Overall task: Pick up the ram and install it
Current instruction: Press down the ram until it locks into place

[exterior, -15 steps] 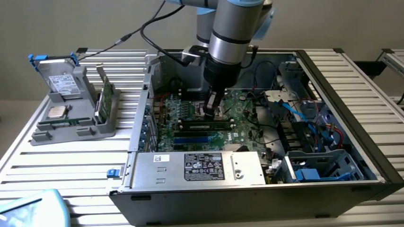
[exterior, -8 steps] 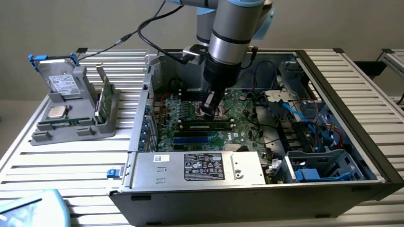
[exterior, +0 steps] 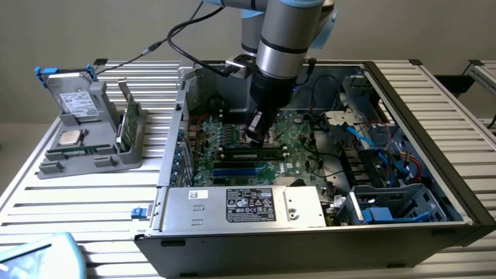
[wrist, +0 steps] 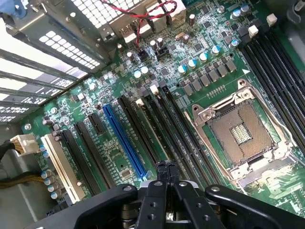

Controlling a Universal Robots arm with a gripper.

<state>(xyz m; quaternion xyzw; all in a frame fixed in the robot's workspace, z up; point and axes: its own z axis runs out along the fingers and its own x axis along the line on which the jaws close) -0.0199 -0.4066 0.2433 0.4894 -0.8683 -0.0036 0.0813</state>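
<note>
Nearest in the exterior view, a pale blue object is sitting cut off at the corner, too little of it showing to name. Behind it, the open black metal case is lying on the ribbed surface, with a boxy silver power supply hiding the near edge of the green motherboard. Just past that, the ram is lying along one of the long dark slots as a narrow green stick with dark chips. It is looking seated, though how fully is hard to make out. In the wrist view it is showing edge-on as a thin pale strip between black slots, beside a bright blue slot. The gripper is hanging directly over the ram with its black fingers pressed together and pinching nothing. In the wrist view, the gripper is seen right at the ram's top edge, but actual contact is hard to judge. The square metal-framed processor socket is sitting open just beside the slots. Toward the exterior view's left, a grey plastic holder is carrying a silver drive and an upright green card. Farther back, the arm is running out of frame.
</note>
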